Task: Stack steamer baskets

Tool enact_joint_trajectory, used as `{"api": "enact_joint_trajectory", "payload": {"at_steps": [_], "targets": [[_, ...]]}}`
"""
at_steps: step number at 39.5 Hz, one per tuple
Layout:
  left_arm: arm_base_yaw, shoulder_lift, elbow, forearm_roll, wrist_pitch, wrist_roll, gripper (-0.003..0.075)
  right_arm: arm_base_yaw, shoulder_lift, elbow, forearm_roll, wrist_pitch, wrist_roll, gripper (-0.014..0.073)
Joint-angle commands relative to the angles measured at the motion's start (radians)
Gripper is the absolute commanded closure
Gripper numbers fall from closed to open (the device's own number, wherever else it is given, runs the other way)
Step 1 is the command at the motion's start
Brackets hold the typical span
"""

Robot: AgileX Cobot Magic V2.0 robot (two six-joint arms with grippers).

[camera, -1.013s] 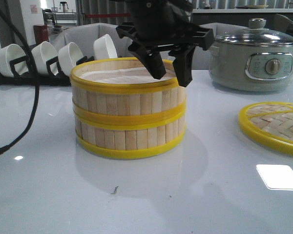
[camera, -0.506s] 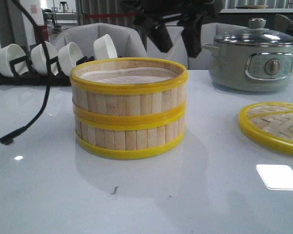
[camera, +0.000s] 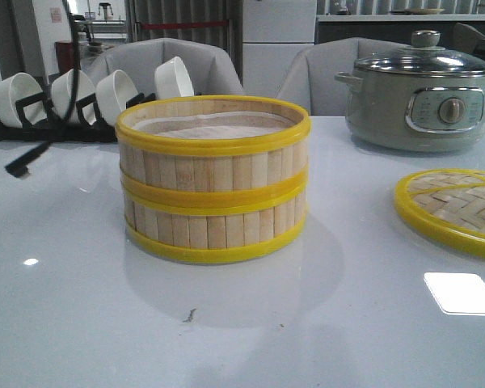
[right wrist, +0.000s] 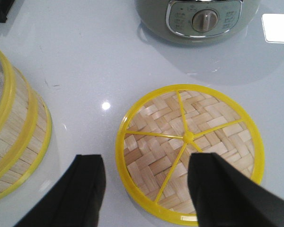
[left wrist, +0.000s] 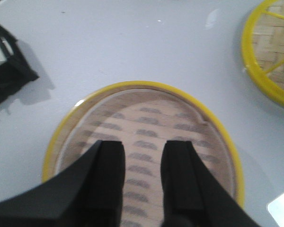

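Two round bamboo-slat, yellow-rimmed steamer baskets (camera: 213,179) stand stacked on the white table (camera: 307,323). Left gripper (left wrist: 144,156) hangs slightly parted over them. Right gripper (right wrist: 144,182) gapes above the woven yellow-rimmed lid (right wrist: 189,149).

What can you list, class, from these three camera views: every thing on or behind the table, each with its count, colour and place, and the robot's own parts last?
steamer baskets: two, pale bamboo with yellow rims, stacked at the table's centre, white liner in the top one.
lid: one, woven bamboo with yellow rim, flat on the table at the right, apart from the stack.
electric pot: one, grey-green with glass lid, back right.
white bowls: four, in a black rack, back left.
chairs: two, grey, behind the table.
table: one, glossy white.
cable: one, black, hanging at the left.
left gripper: one, black, open above the top basket.
right gripper: one, black, open above the lid.
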State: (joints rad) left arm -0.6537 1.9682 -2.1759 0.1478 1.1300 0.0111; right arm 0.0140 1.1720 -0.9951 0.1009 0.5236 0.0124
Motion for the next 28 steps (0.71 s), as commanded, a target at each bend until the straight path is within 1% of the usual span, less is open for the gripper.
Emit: {"api": "enact_joint_trajectory", "payload": {"at_steps": [1,4,7,13,17,22,28], "targets": [[0.07,-0.113,-0.037,0.024,-0.028,-0.011,0.0531,-0.005,-0.02,-0.037,-0.001,-0.065,-0.012,0.0097],[0.143,-0.15,-0.037,0.024,-0.019,-0.011,0.0569,-0.005,-0.02,-0.037,-0.001,-0.065,-0.012,0.0097],[0.231,-0.208,-0.032,0.015,-0.01,-0.011,0.0639,-0.005,-0.02,-0.037,-0.001,-0.065,-0.012,0.0097],[0.423,-0.344,0.039,-0.042,-0.016,-0.011,0.0633,-0.005,-0.02,-0.037,-0.001,-0.065,-0.012,0.0097],[0.521,-0.426,0.111,-0.071,-0.032,-0.011,0.0633,-0.005,-0.02,-0.037,-0.001,-0.065,-0.012,0.0097],[0.592,-0.525,0.233,-0.105,-0.066,-0.011,0.0633,-0.005,-0.02,-0.037,-0.001,-0.066,-0.012,0.0097],[0.597,-0.677,0.436,-0.107,-0.165,-0.011,0.0634,-0.005,-0.02,-0.037,0.0,-0.066,-0.012,0.0097]]}}
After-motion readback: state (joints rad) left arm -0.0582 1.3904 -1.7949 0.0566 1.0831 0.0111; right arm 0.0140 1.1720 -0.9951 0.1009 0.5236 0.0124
